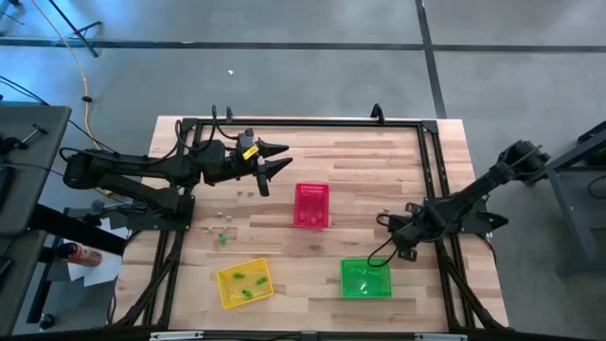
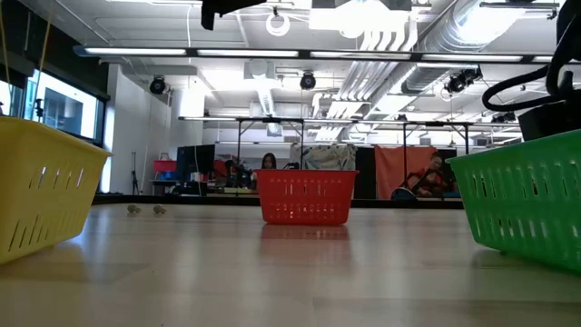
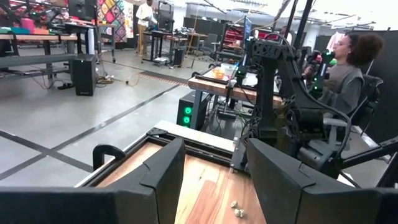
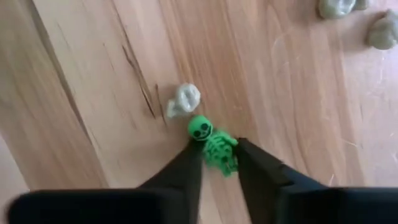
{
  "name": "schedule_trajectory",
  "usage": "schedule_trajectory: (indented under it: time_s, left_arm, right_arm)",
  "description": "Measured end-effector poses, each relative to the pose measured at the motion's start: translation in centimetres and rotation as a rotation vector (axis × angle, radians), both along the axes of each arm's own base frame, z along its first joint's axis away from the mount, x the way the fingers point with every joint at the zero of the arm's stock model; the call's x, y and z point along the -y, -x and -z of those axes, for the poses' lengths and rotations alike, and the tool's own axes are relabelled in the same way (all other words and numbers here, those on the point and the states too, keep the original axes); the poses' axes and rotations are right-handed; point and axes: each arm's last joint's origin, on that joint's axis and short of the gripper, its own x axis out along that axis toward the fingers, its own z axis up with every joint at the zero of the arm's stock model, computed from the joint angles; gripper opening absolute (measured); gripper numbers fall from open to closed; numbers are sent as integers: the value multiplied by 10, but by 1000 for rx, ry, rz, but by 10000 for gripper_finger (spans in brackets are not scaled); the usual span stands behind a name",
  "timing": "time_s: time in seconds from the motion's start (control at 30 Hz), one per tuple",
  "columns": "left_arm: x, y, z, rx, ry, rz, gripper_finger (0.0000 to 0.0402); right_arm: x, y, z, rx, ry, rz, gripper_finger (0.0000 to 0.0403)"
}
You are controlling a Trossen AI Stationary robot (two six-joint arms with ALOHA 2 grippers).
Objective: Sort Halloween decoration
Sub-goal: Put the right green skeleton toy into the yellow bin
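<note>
The right gripper [image 4: 219, 163] is down at the table [image 1: 379, 161], just behind the green basket [image 1: 365, 278], its fingers closing on either side of a small green skeleton [image 4: 213, 147] lying on the wood; the hold is not yet made and the skeleton has not left the table. A pale trinket [image 4: 183, 100] lies just beside the skeleton's head, and two more pale pieces [image 4: 357, 18] sit a little farther off. The left gripper [image 1: 270, 161] hangs above the table near the far left side, its fingers apart and holding nothing. Sorting seems partly done: the yellow basket [image 1: 244, 282] already has a few green pieces in it, and the red basket [image 1: 311, 206] in the middle holds something too small to make out. Left to sort are the skeleton, the pale pieces near it, and a small scatter of trinkets [image 1: 224, 227] on the left half of the table.
</note>
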Motion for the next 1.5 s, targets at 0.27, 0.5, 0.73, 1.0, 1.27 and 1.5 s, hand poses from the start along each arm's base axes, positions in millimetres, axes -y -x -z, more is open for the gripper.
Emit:
schedule_trajectory:
  time_s: [0.27, 0.5, 0.73, 1.0, 1.27, 1.5]
  left_arm:
    - [0, 3, 1, -26, 1, 1, 163]
    - [1, 18, -4, -68, 2, 1, 163]
    - [1, 27, -11, -37, 1, 1, 163]
    - [4, 10, -4, -9, 41, 50, 163]
    - [9, -7, 10, -1, 249, 86, 163]
    - [11, -14, 20, 29, 533, 72, 163]
  right_arm:
    - [-5, -8, -18, -4, -4, -1, 20]
    - [-10, -25, -55, 110, 101, 15, 6]
    - [-6, -63, -112, 445, 235, 58, 5]
    - [17, -123, -159, 653, 416, -8, 2]
    - [30, -189, -189, 578, 692, -178, 1]
    - [31, -224, -208, 543, 825, -274, 1]
